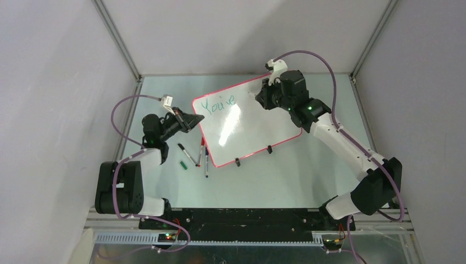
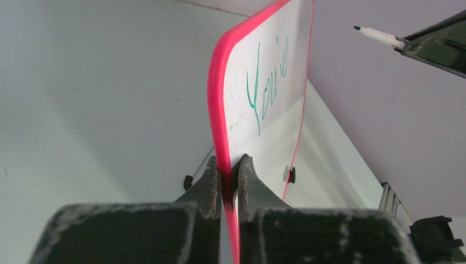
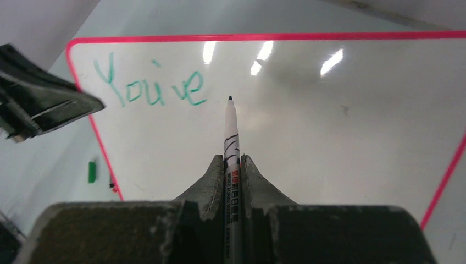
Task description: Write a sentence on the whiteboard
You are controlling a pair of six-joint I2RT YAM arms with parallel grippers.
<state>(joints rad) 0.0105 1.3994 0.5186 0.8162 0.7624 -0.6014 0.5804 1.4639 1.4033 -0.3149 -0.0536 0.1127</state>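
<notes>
The whiteboard [image 1: 250, 124] lies tilted across the table's middle, glossy white with a red-pink rim. Teal writing, the sentence [image 1: 217, 103], reads "You've" near its upper left corner; the same word [image 3: 151, 88] shows in the right wrist view. My left gripper [image 1: 193, 122] is shut on the board's left rim [image 2: 220, 110], one finger on each face. My right gripper [image 3: 233, 160] is shut on a white marker [image 3: 231, 132], its dark tip hovering just right of the last letter. In the top view the right gripper [image 1: 262, 99] hangs over the board's upper right part.
Three loose markers [image 1: 187, 154] and a green cap [image 1: 183, 165] lie on the table left of the board's lower corner. Two black clip feet [image 1: 237, 162] sit on the board's near long edge. Grey walls and metal frame posts [image 1: 118, 41] enclose the table.
</notes>
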